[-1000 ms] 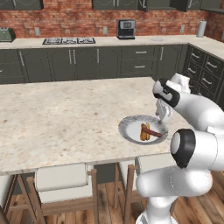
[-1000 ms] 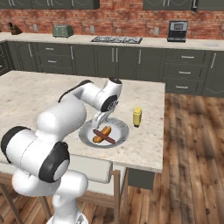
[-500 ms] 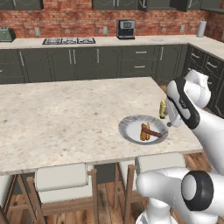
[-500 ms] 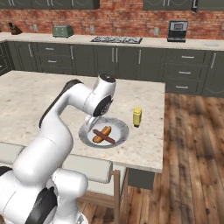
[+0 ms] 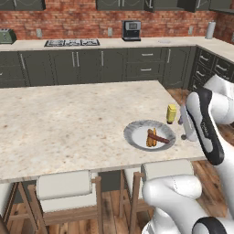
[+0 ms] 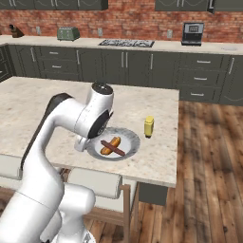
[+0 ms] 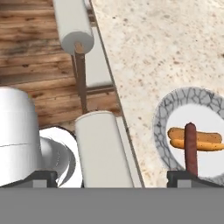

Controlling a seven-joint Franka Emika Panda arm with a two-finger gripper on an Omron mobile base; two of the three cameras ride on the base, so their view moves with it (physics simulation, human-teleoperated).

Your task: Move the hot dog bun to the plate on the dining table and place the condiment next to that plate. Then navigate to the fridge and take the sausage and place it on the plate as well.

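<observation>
We see the sausage [image 6: 112,147] lying across the hot dog bun [image 6: 110,147] on the plate [image 6: 130,136], with our empty tool [image 7: 113,175], tips apart, just beside the plate's near edge.

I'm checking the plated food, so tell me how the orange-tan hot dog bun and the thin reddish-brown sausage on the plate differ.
The orange-tan hot dog bun is thicker and paler; the thin reddish-brown sausage is slimmer and darker. The bun lies directly on the grey-rimmed plate, while the sausage lies across the bun, on top of it. Both are elongated and rest within the plate's white centre.
</observation>
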